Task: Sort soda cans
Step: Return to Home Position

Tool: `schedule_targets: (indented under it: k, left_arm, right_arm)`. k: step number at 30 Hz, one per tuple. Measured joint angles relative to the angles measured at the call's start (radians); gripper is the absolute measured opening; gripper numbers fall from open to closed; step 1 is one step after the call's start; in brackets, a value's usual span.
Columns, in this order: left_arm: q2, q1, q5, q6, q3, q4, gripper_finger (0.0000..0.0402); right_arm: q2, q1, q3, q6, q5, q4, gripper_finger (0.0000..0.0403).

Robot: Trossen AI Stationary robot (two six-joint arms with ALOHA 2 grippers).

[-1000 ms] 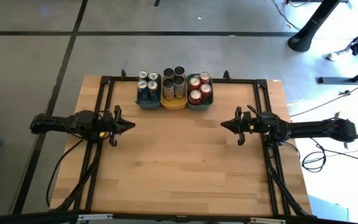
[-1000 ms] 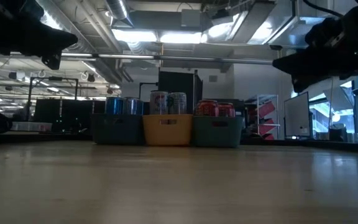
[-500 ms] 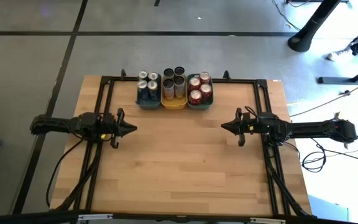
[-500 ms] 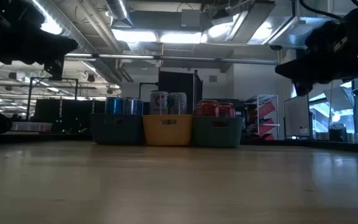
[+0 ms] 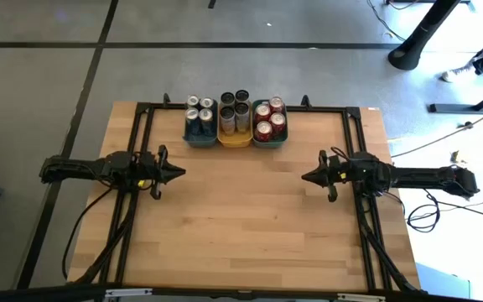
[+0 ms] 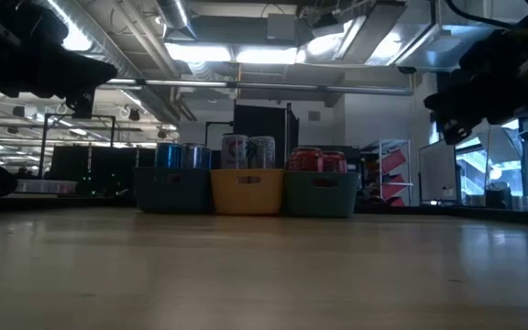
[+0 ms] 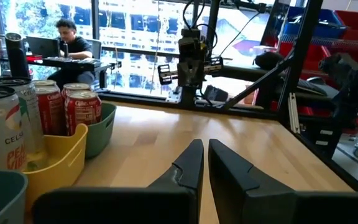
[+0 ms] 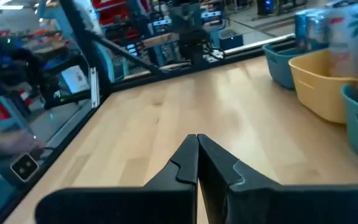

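Seen from above, the wooden worktop (image 5: 250,226) carries three bins in a row at the middle of its far edge, each touching the next: a left teal bin (image 5: 199,143), a yellow bin (image 5: 235,143) and a right teal bin (image 5: 269,143). All the soda cans (image 5: 241,109) stand upright inside them: four silver-topped cans (image 5: 199,108) in the left teal bin, four darker cans (image 5: 234,104) in the yellow bin and four red cans (image 5: 269,117) in the right teal bin. The left gripper (image 5: 177,174) hangs over the left side of the worktop and the right gripper (image 5: 307,178) over the right side. They point toward each other, well apart from the bins, and each comes to a closed tip. In the low view the three bins stand side by side on the far part of the worktop and the cans rise above their rims. Both arms are dark shapes high at the two sides, clear of the surface. In the left wrist view the fingers (image 7: 188,167) are clenched on nothing, with only a thin slit between them. The red cans sit in their teal bin next to the yellow bin, and a person (image 7: 70,38) sits at a desk beyond the worktop. In the right wrist view the fingers (image 8: 185,163) are pressed together, grasping nothing, above bare wood, with the bins off to one side.
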Motion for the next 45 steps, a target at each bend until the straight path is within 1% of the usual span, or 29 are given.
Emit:
schedule_targets:
  k: [2, 5, 6, 8, 10, 12, 13, 15, 17, 24, 26, 45]
  left_arm:
    - [0.000, 0.000, 0.000, 0.000, 0.000, 0.000, 0.0017]
    - [0.000, 0.000, 0.000, 0.000, 0.000, 0.000, 0.0017]
    - [0.000, 0.000, 0.000, 0.000, 0.000, 0.000, 0.0017]
    - [0.000, 0.000, 0.000, 0.000, 0.000, 0.000, 0.0017]
    - [0.000, 0.000, 0.000, 0.000, 0.000, 0.000, 0.0017]
    - [0.000, 0.000, 0.000, 0.000, 0.000, 0.000, 0.0017]
    - [0.000, 0.000, 0.000, 0.000, 0.000, 0.000, 0.0017]
    - [0.000, 0.000, 0.000, 0.000, 0.000, 0.000, 0.0017]
    - [0.000, 0.000, 0.000, 0.000, 0.000, 0.000, 0.0017]
    - [0.000, 0.000, 0.000, 0.000, 0.000, 0.000, 0.0017]
    - [0.000, 0.000, 0.000, 0.000, 0.000, 0.000, 0.0017]
    - [0.000, 0.000, 0.000, 0.000, 0.000, 0.000, 0.0017]
  right_arm:
    - [-0.054, 0.000, 0.000, 0.013, 0.035, -0.058, 0.0007]
    - [-0.142, 0.000, 0.000, 0.042, 0.126, -0.138, 0.0007]
    - [-0.175, 0.000, 0.000, 0.046, 0.141, -0.170, 0.0007]
    - [-0.248, 0.000, 0.000, 0.043, 0.130, -0.231, 0.0007]
    - [-0.323, 0.001, 0.000, 0.041, 0.098, -0.245, 0.0007]
    - [-0.362, 0.000, 0.006, 0.027, 0.013, -0.227, 0.0007]
    - [-0.354, 0.000, 0.011, 0.005, -0.029, -0.229, 0.0007]
    - [-0.346, 0.000, 0.012, -0.036, -0.078, -0.233, 0.0007]
    - [-0.345, 0.000, 0.008, -0.041, -0.100, -0.227, 0.0007]
    - [-0.339, 0.000, 0.000, -0.065, -0.041, -0.227, 0.0007]
    - [-0.339, 0.000, 0.000, -0.047, -0.025, -0.231, 0.0007]
    - [-0.339, 0.000, -0.001, -0.039, -0.018, -0.232, 0.0007]
